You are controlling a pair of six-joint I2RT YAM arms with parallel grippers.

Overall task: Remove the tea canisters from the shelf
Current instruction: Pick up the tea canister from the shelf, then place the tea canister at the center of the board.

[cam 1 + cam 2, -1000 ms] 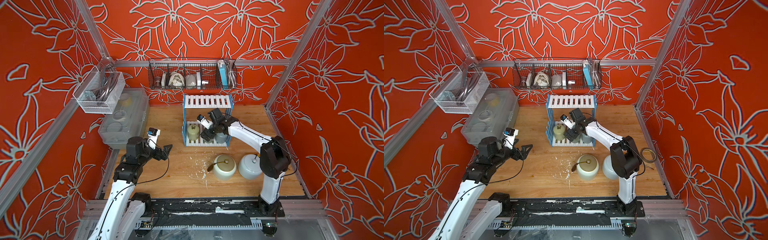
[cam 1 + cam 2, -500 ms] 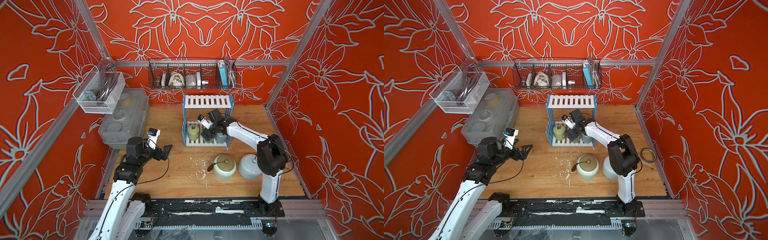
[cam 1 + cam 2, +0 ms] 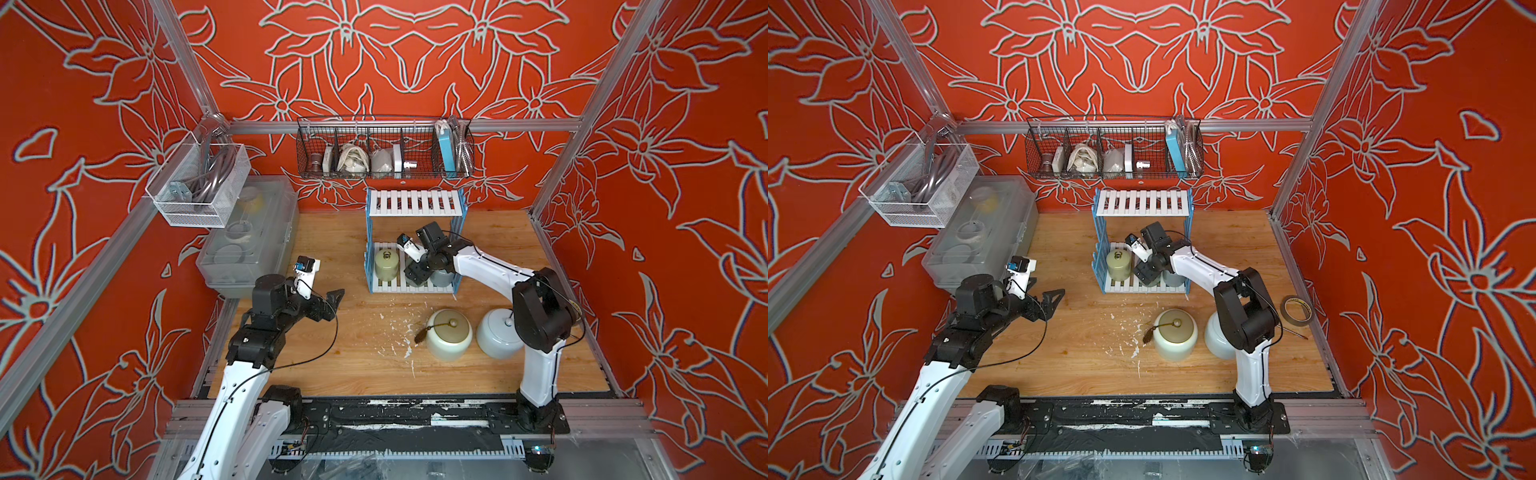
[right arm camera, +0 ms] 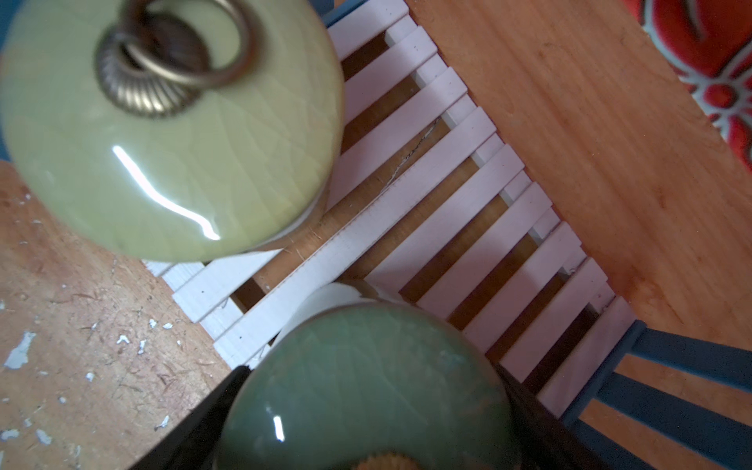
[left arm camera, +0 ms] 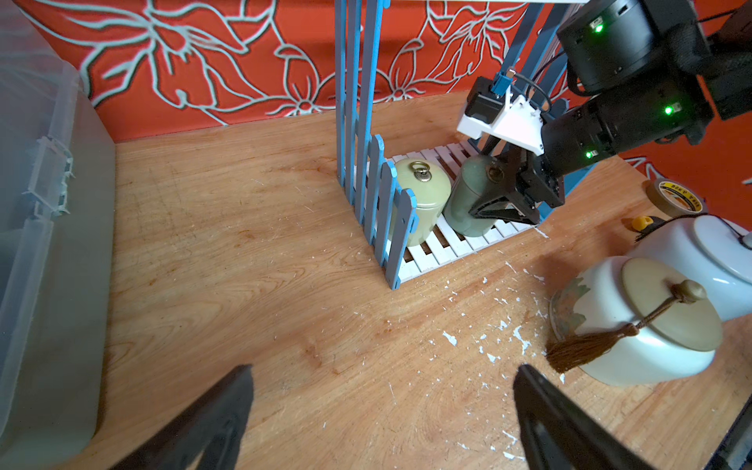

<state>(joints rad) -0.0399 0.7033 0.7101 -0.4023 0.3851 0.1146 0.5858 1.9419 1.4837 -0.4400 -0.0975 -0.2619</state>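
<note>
The green canister (image 5: 464, 195) stands on the lower tier of the shelf (image 3: 415, 203), just below the centre of the frame in both top views, where the black wrist hides most of it. The right gripper (image 4: 372, 374) is down over it, its fingers (image 4: 203, 431) on either side of its body. The jaws, spread wide a second ago, have begun to draw in, and in the right wrist view they look to touch the glaze. Whether they are yet clamped we cannot tell. The canister has not left the slats, so we judge this the moment of grasping, with the lift out between the blue pickets yet to come.

To its left in the frame the olive canister (image 3: 386, 266) is close beside it, apart but near enough to be knocked on the way out. To its right the blue-grey canister (image 3: 442, 277) peeps from under the arm. Three canisters thus remain on the shelf. Lower right of centre, the cream jar (image 3: 449, 338) with its tassel and the white jar (image 3: 496, 340) stand on the wooden tabletop (image 3: 365, 365), where they were a second ago. Left of centre the left gripper (image 3: 332, 301) hovers unmoved, jaws wide apart and empty.
</note>
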